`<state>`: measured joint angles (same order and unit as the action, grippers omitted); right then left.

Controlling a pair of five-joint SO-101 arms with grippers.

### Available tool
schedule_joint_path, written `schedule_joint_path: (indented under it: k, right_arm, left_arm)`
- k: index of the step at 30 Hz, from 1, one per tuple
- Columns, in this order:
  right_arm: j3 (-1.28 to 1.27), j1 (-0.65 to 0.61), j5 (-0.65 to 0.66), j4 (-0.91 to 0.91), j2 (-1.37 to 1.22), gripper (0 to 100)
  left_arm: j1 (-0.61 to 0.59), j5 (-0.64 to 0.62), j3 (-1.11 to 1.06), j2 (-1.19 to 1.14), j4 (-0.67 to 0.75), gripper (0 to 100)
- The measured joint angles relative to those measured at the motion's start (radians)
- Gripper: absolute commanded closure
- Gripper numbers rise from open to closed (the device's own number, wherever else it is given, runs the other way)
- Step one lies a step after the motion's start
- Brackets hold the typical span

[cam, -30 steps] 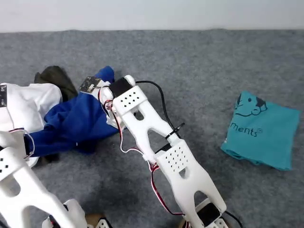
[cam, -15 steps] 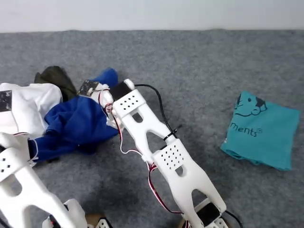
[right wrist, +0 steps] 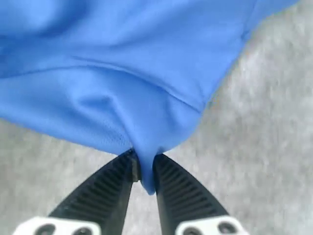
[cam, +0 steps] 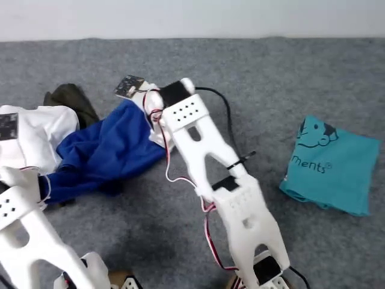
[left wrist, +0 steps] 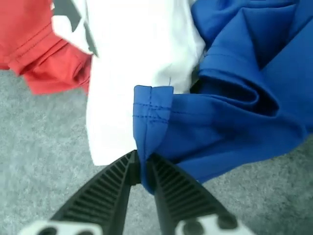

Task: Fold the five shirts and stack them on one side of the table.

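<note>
Crumpled blue shirt overlaps white shirt; olive garment, perhaps shirt, behind; teal shirt folded, well apart.

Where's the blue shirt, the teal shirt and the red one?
blue shirt (cam: 102, 153), high view, middle of the bunched cloth.
teal shirt (cam: 349, 180), high view, plain part of the folded top.
red shirt (left wrist: 29, 44), left wrist view, its crumpled part.

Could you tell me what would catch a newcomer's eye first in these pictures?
The crumpled royal-blue shirt on the table's left half stands out, its fabric pinched between the shut fingers of the left gripper and of the right gripper. Off to the right, a folded teal printed shirt lies alone on the grey felt-like table cover.
</note>
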<state>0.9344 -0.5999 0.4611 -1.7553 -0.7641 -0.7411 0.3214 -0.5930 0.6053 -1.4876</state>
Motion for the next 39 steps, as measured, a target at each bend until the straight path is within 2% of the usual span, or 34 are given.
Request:
schedule_joint_path:
  k: [5, 11, 15, 18, 21, 26, 31, 36, 39]
  right_arm:
    - [-0.293, 0.038, 0.017, 0.0, 0.204, 98.8]
    - [-0.488, 0.075, 0.021, 0.002, 0.222, 98.0]
    - [-0.476, 0.072, 0.026, 0.051, 0.109, 82.8]
    - [-0.374, 0.078, -0.032, 0.069, 0.009, 73.5]
    - [-0.21, 0.077, -0.14, 0.057, -0.052, 73.1]
    - [0.025, 0.077, -0.17, 0.002, -0.087, 73.2]
    - [0.003, 0.075, -0.17, 0.0, -0.086, 73.2]
    - [-0.133, 0.064, -0.172, 0.0, -0.037, 73.7]
    - [-0.216, 0.029, -0.172, 0.0, 0.003, 77.5]
  left_arm:
    - [0.103, 0.0, 0.0, 0.0, 0.0, 100]
    - [0.21, 0.0, 0.0, 0.0, 0.0, 100]
    - [0.238, 0.0, 0.0, 0.0, 0.0, 100]
    - [0.235, 0.0, 0.0, 0.0, 0.0, 100]
    - [0.235, 0.0, 0.002, 0.0, 0.0, 100]
    - [0.132, -0.018, 0.038, 0.023, 0.0, 100]
    - [0.049, -0.031, 0.049, 0.087, 0.0, 100]
    - [0.041, -0.035, 0.038, 0.137, 0.0, 100]
    - [0.041, -0.035, 0.002, 0.144, 0.0, 100]
